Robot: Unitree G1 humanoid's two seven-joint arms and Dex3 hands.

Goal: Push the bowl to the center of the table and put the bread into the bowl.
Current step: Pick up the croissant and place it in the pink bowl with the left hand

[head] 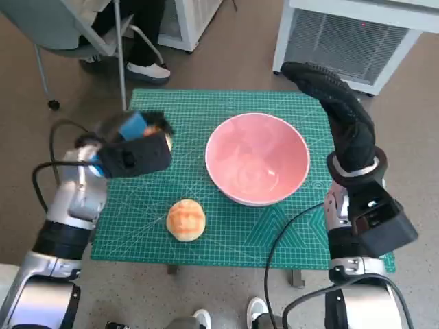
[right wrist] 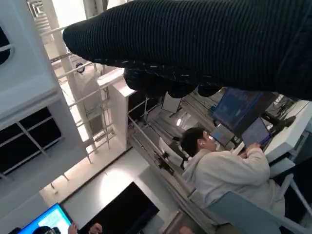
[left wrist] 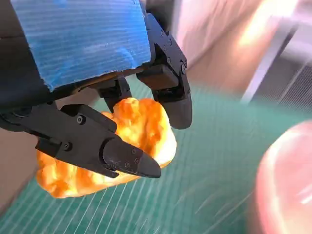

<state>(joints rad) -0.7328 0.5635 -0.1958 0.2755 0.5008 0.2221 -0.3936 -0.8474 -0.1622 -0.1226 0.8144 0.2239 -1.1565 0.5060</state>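
Left hand (left wrist: 105,124): grasped a bread piece (left wrist: 141,131), above mat's left side.
Bowl (head: 257,159): lay to its right, near centre.
Right hand (head: 336,103): raised, fingers extended, held nothing.

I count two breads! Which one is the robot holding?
The golden-orange bread gripped by the left hand, raised over the mat's left side. The other, a round bun, lies untouched near the front edge, beside the pink bowl.

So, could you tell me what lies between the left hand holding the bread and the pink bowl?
Only bare green cutting mat lies between the left hand and the bowl in the head view; another bread roll sits nearer the robot, outside that stretch.
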